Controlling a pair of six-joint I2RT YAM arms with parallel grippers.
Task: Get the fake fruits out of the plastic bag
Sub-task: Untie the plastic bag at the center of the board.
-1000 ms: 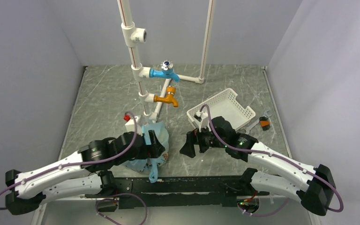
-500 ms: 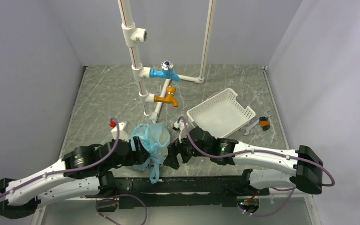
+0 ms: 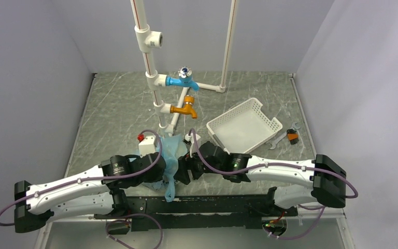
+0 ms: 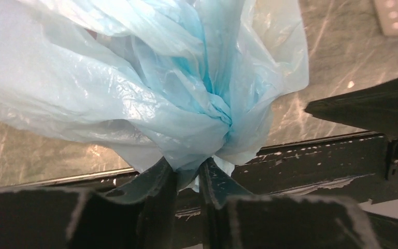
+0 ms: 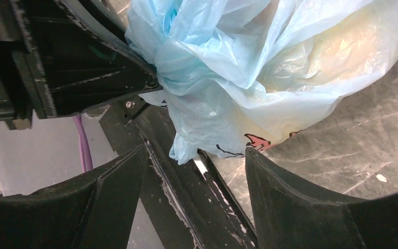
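The light-blue plastic bag (image 3: 171, 149) sits bunched on the table near the front edge, one handle loop trailing toward me. My left gripper (image 4: 188, 165) is shut on a gathered twist of the plastic bag (image 4: 134, 88); in the top view the left gripper (image 3: 161, 167) is at the bag's left. My right gripper (image 5: 197, 155) is open, with the bag's lower tip (image 5: 186, 148) hanging between its fingers, untouched. In the top view the right gripper (image 3: 183, 171) is at the bag's right. The fake fruits stay inside; one pale yellow shape (image 5: 311, 57) shows through the film.
A white slotted basket (image 3: 244, 126) lies tilted at the right, with a wrench (image 3: 280, 139) and a small orange-black part (image 3: 293, 136) beyond it. A white pipe stand (image 3: 150, 78) with a blue tap (image 3: 183, 80) and an orange tap (image 3: 185, 108) rises behind the bag. A black rail (image 3: 202, 205) runs along the near edge.
Both arms have closed in on the bag from either side. The left jaws have shut on the bag's gathered plastic. The right gripper has moved left to the bag, its jaws somewhat narrower.
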